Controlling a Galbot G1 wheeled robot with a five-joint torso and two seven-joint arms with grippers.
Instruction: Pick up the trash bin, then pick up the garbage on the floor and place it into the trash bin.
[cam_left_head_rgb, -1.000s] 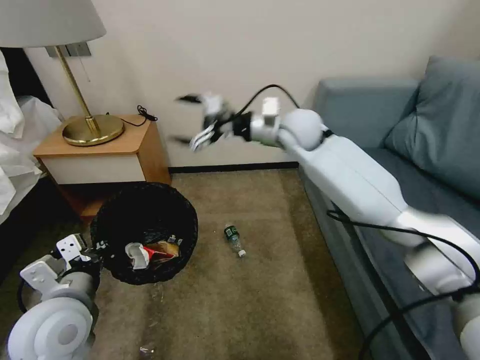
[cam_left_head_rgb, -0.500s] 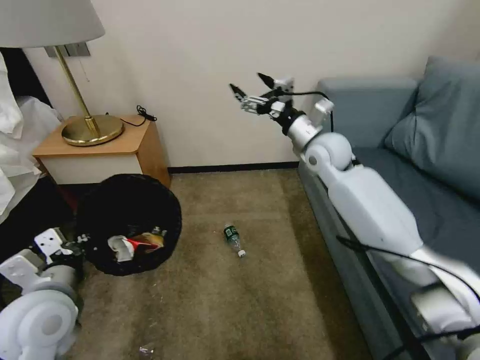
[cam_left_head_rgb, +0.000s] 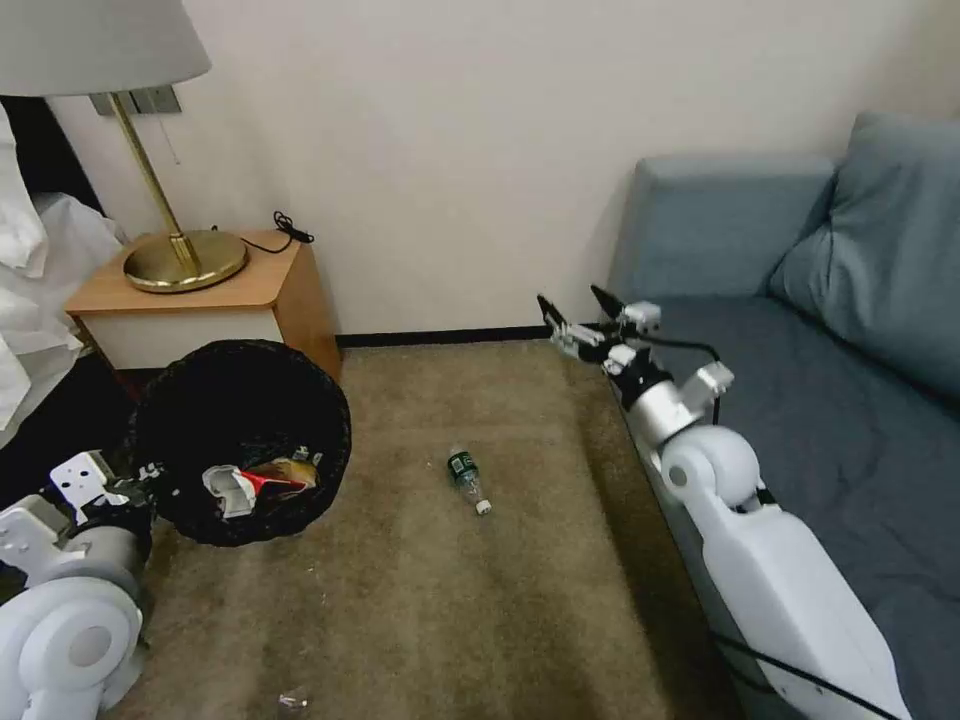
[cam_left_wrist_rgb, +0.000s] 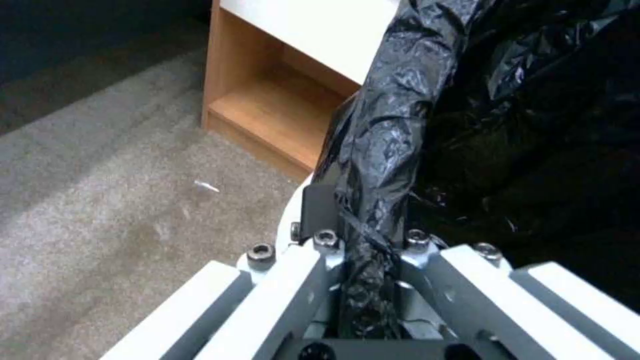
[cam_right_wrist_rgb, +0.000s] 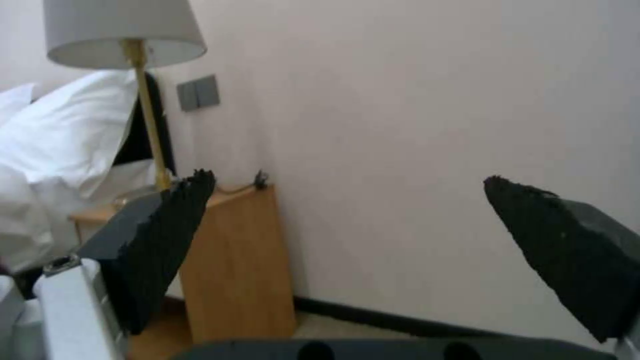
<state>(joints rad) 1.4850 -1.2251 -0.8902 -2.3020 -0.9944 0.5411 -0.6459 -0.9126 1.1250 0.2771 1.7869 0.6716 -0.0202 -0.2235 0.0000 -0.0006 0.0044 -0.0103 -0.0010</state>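
Head view: left gripper (cam_left_head_rgb: 135, 478) clamped on trash bin (cam_left_head_rgb: 240, 440) rim. Right gripper (cam_left_head_rgb: 578, 312) spread wide, empty, beside sofa (cam_left_head_rgb: 800, 380). Bottle (cam_left_head_rgb: 467, 478) lying on carpet (cam_left_head_rgb: 450, 600).

The bin's (cam_left_head_rgb: 240, 440) inner wall is hidden under the black bag (cam_left_wrist_rgb: 393, 125). Litter (cam_left_head_rgb: 255, 480) inside overlaps; separate pieces can still be told apart. The bottle's (cam_left_head_rgb: 467, 480) label is too small to read. The lamp (cam_left_head_rgb: 100, 45) shade is cut by the top edge. A floor scrap (cam_left_head_rgb: 293, 699) is too small to identify.
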